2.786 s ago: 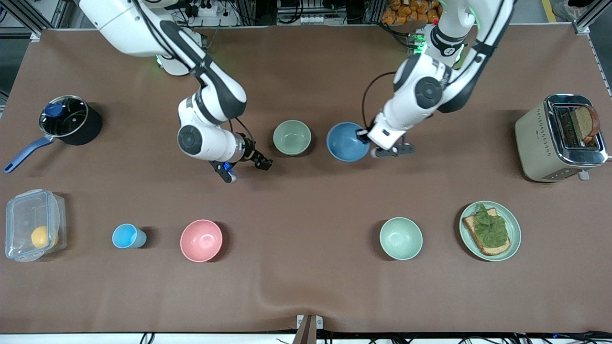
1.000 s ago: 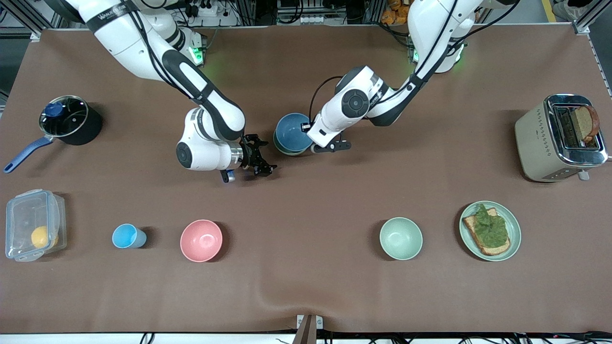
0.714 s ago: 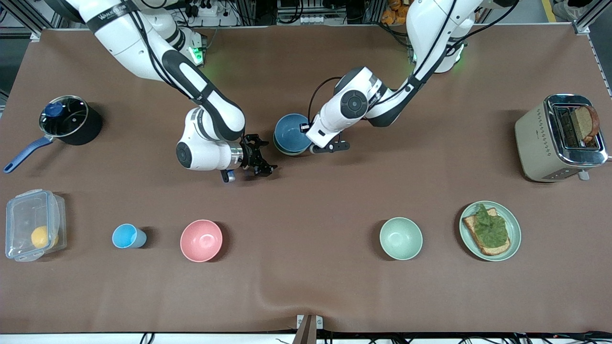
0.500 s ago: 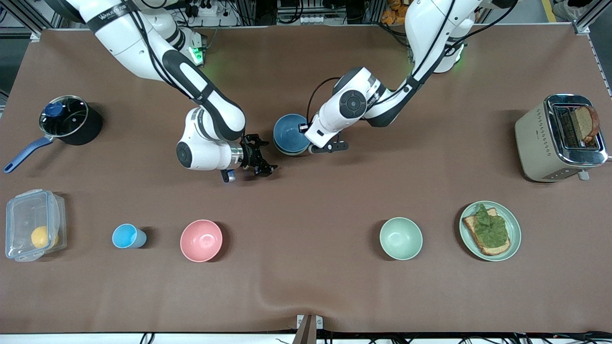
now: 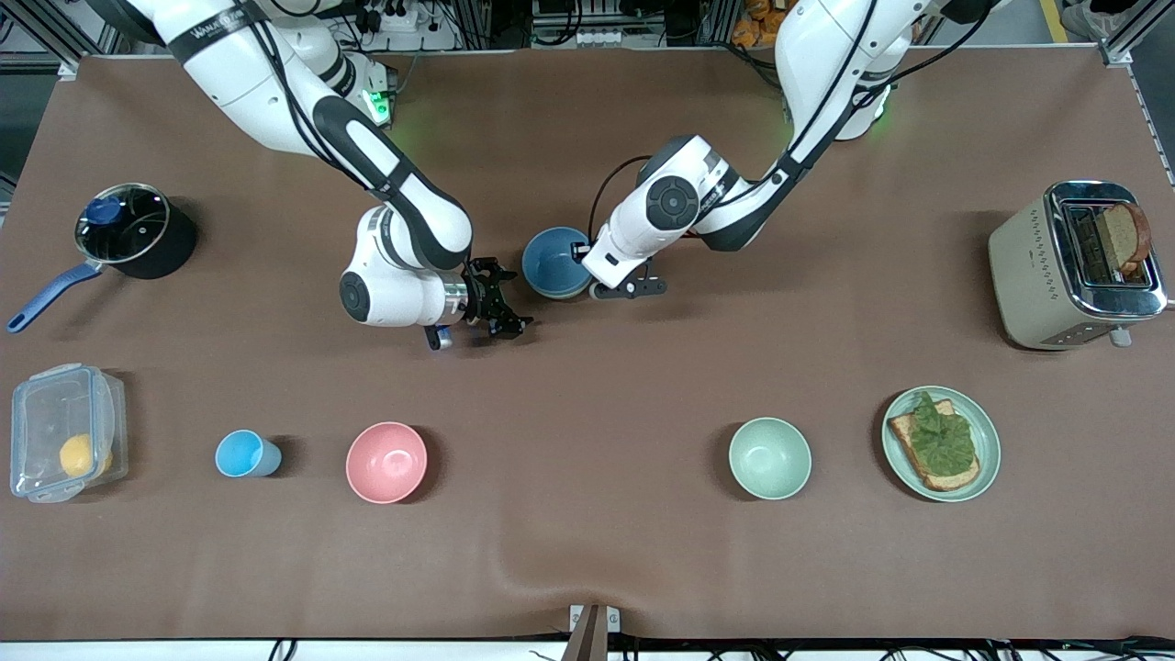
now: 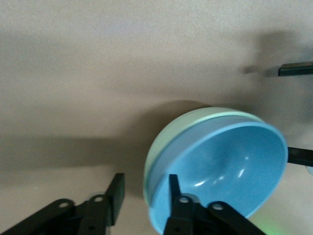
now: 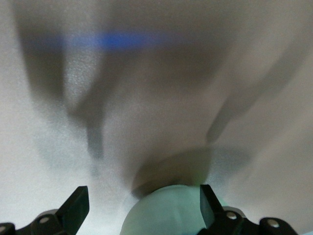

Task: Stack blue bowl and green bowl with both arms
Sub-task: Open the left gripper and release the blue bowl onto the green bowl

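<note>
Bowls look light, stiff, slick-rimmed: blue bowl (image 5: 556,262) nests in green bowl (image 6: 168,142); left gripper (image 6: 145,197) straddles their rims, loosely open; right gripper (image 5: 497,308) beside, spread empty.

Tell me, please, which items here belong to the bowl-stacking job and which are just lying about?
Job: blue bowl nested in green bowl; left hand open at its rim; right hand open beside the stack.

Lying about: pink bowl, mint bowl, cup, pot, toaster.

blue bowl (image 5: 553,263) lowered into green bowl (image 6: 168,142)
</note>
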Action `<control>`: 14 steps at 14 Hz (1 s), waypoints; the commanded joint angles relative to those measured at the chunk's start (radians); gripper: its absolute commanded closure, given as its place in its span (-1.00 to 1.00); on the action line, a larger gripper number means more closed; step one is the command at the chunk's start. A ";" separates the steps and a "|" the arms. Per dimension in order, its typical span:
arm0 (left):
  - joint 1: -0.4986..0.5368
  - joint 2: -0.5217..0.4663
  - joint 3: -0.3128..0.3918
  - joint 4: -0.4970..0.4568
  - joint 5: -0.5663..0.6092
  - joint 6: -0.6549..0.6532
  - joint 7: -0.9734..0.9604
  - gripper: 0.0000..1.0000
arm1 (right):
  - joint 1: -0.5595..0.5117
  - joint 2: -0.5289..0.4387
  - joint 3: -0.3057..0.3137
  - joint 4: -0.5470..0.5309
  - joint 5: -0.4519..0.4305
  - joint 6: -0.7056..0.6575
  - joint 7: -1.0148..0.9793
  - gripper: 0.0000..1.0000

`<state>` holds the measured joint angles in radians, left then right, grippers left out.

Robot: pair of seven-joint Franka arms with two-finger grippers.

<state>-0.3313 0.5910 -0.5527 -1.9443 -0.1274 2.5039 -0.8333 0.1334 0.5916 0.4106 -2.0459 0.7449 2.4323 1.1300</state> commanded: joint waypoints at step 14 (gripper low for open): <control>0.313 -0.128 0.008 0.364 0.210 -0.669 -0.012 -1.00 | 0.008 -0.019 -0.254 0.209 -0.166 -0.615 -0.148 -1.00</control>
<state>-0.0722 0.4585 -0.5348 -1.6524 0.0497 1.9060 -0.8389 0.1328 0.5847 0.2138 -1.9059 0.6262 1.9597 0.9870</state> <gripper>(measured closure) 0.000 0.000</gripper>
